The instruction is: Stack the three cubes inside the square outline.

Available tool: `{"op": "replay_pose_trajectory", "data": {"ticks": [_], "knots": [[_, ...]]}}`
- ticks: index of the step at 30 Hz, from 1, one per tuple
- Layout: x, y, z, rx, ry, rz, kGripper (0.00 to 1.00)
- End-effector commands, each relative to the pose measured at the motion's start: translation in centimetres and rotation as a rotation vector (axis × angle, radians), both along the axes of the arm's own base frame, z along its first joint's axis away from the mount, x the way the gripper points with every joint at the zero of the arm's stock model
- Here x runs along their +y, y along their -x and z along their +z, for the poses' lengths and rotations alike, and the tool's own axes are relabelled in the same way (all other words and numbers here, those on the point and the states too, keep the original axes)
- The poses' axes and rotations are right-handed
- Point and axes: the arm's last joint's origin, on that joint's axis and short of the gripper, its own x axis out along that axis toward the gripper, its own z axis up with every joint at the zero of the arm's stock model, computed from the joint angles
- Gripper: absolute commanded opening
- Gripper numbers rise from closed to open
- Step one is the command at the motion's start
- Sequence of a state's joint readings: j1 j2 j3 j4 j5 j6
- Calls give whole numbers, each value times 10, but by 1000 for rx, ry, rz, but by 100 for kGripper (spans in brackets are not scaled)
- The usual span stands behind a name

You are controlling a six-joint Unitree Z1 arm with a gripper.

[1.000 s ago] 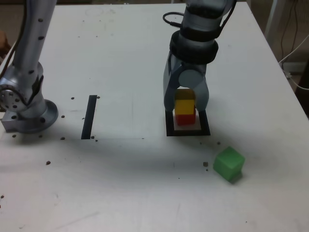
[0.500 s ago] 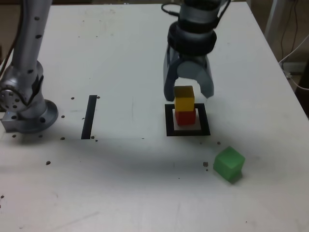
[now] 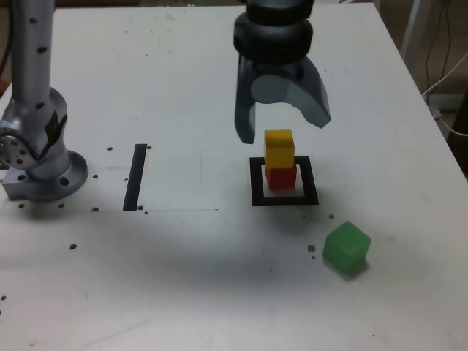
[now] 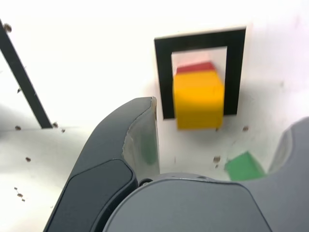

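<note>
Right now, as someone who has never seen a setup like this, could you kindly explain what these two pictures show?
Both show one robot arm working over a white table. The exterior view comes from a fixed camera facing the table; the wrist view comes from a camera on the arm itself, looking down past its gripper. The gripper is open above the stack and holds nothing. Below it, a yellow cube sits on a red cube inside a black square outline. A green cube lies apart, toward the exterior view's right. A separate black tape strip lies toward its left.
</note>
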State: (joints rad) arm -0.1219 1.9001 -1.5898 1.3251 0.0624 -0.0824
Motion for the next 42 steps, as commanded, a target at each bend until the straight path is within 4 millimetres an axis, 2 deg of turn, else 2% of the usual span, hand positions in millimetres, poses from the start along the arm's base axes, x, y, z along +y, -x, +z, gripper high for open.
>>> {"op": "replay_pose_trajectory", "data": {"ticks": [1,5,11,20,29,35,42], "knots": [[-12,9,6,-10,-1,-2,100],[-35,13,11,-30,-10,-6,100],[-69,7,10,-36,21,13,100],[-103,-19,-12,-85,119,161,100],[-105,-47,-41,-103,152,334,100],[-95,-56,-67,-37,122,369,100],[-94,-67,-83,-3,158,377,98]]}}
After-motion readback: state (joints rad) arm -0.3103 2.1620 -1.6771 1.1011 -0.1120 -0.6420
